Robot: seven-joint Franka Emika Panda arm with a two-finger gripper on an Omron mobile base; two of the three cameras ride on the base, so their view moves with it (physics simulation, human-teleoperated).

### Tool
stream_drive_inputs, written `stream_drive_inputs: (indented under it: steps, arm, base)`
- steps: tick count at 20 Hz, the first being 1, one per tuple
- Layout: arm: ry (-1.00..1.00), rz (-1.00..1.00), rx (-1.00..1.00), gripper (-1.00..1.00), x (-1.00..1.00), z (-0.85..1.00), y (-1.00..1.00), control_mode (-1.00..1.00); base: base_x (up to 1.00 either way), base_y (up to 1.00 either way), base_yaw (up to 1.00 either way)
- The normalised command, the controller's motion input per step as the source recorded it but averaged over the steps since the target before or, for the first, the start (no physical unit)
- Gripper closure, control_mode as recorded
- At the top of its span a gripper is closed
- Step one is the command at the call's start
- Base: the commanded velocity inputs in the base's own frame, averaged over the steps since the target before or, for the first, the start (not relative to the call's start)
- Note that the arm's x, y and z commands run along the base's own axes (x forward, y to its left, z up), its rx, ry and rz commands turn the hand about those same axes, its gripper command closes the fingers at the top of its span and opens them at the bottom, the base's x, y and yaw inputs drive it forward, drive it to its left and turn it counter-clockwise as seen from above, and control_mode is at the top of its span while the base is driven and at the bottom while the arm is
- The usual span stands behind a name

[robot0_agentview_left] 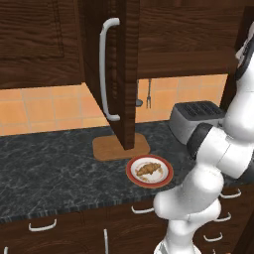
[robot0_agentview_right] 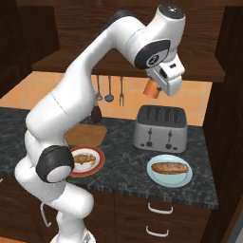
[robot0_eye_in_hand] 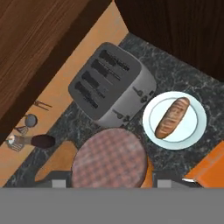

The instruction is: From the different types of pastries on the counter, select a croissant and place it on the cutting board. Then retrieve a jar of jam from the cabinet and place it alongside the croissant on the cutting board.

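Checked pinkish jar lid (robot0_eye_in_hand: 109, 157) sits right under my hand camera, the jar of jam (robot0_agentview_right: 151, 88) clamped in the gripper (robot0_agentview_right: 156, 90), high above the toaster (robot0_agentview_right: 160, 127).

From my right base view I see the small orange-brown cylinder between the fingers; my hand view adds the ridged silver four-slot toaster and a long roll (robot0_eye_in_hand: 173, 117) on a pale blue plate (robot0_eye_in_hand: 192, 127). Left of them, the flaky croissant (robot0_agentview_left: 149, 170) lies on its red-rimmed plate (robot0_agentview_left: 133, 174) beside the rounded wooden cutting board (robot0_agentview_left: 106, 148), on veined dark stone counter (robot0_agentview_left: 54, 168), under the open wood-grain cabinet door (robot0_agentview_left: 124, 69).
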Motion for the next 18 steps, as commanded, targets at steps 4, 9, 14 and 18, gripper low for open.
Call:
stream_drive_inputs:
  steps: [4, 9, 14, 18]
  arm:
    - [-0.13, -0.23, 0.01, 1.0, -1.0, -0.81, 0.88, -1.0]
    - [-0.32, -0.15, -0.01, 1.0, -1.0, -0.69, 1.0, -1.0]
    - [-0.41, -0.23, -0.18, 1.0, -0.22, -0.08, 1.0, -1.0]
    - [-0.16, -0.19, -0.26, 1.0, 0.51, 0.26, 1.0, -1.0]
  base:
    - [0.0, 0.0, 0.0]
    - [0.0, 0.0, 0.0]
    - [0.0, 0.0, 0.0]
    - [0.0, 0.0, 0.0]
